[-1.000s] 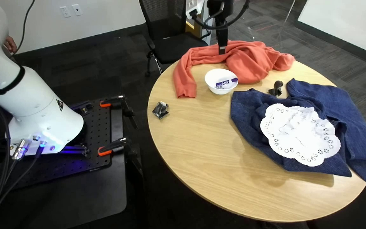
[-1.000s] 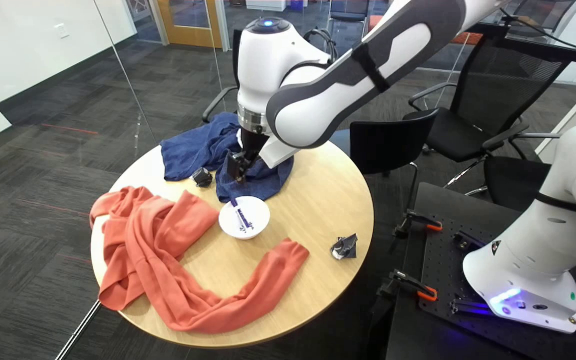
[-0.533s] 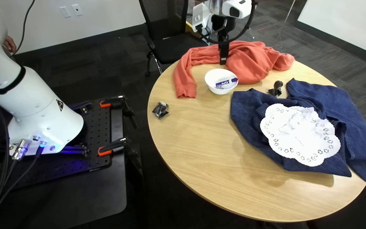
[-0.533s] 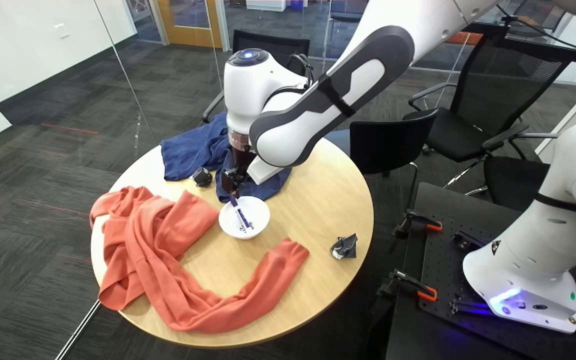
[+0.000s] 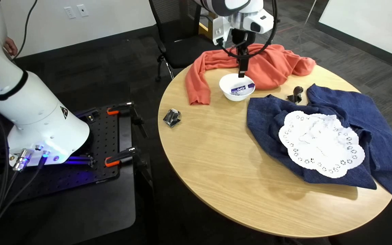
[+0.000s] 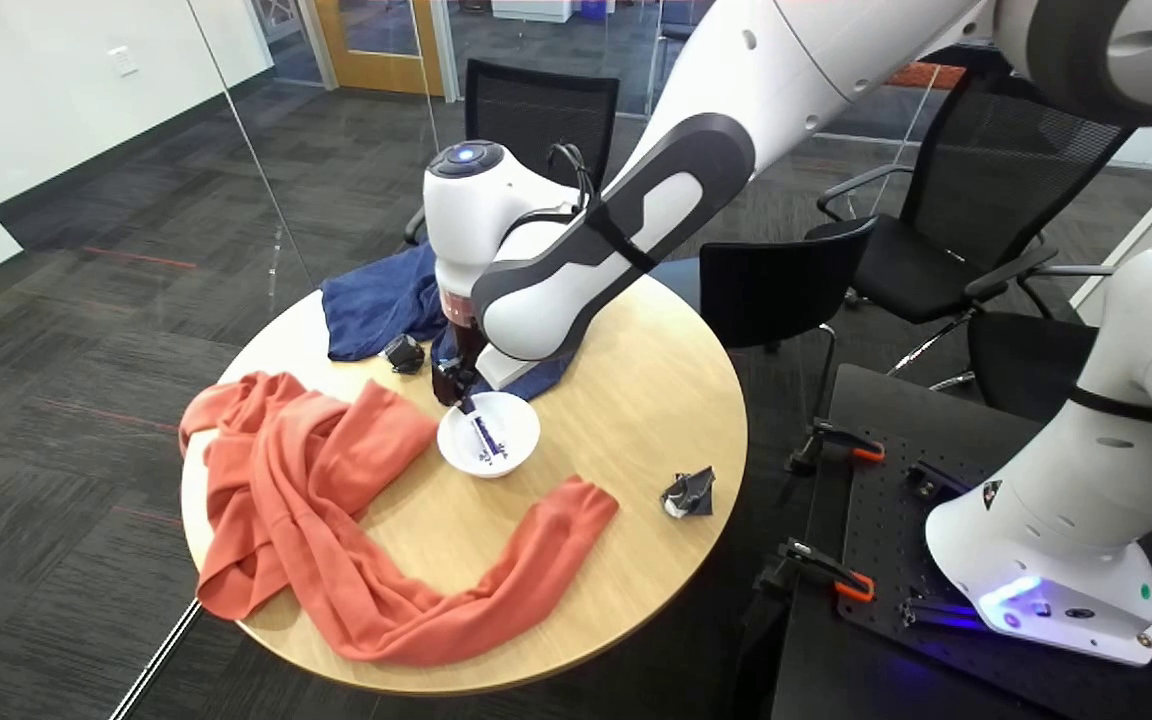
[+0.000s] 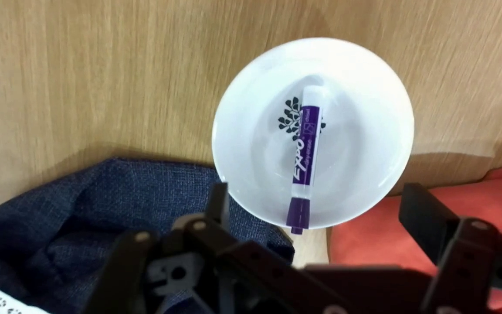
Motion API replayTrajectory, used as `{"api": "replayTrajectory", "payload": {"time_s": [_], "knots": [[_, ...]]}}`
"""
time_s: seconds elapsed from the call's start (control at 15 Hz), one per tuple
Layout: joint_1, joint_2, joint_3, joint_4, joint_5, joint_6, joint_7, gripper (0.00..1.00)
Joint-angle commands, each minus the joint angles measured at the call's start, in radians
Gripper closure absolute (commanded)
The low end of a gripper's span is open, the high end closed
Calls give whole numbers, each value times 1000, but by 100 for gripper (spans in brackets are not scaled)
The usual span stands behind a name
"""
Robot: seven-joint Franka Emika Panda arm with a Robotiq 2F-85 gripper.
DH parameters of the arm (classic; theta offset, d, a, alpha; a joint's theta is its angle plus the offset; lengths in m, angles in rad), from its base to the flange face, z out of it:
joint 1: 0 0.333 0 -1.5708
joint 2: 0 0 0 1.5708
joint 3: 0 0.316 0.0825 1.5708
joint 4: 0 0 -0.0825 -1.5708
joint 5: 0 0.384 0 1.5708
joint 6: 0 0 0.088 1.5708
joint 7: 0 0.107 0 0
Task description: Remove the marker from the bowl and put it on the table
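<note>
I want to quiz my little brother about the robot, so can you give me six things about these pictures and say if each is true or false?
1. A purple Expo dry-erase marker lies in the white bowl. True.
2. The marker is being squeezed right now. False: the tool is open, its fingers wide apart.
3. The marker's purple end sits deep in the bowl's middle. False: in the wrist view, the cap pokes past the bowl's edge.
4. The bowl has a dark leafy picture inside. True.
5. A lacy white doily lies on blue denim cloth. True.
6. Everything is on a square top. False: the wooden table is round.
</note>
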Motion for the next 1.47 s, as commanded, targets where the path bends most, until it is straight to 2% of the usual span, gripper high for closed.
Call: {"api": "replayTrajectory", "payload": {"time_s": [0.0,1.13,1.33,1.4], "knots": [[22,62,-22,79,25,-59,16,0],[19,226,-24,242,77,-161,4,0],[18,247,-25,262,79,-167,2,24],[18,253,-24,267,80,-168,1,27]]}}
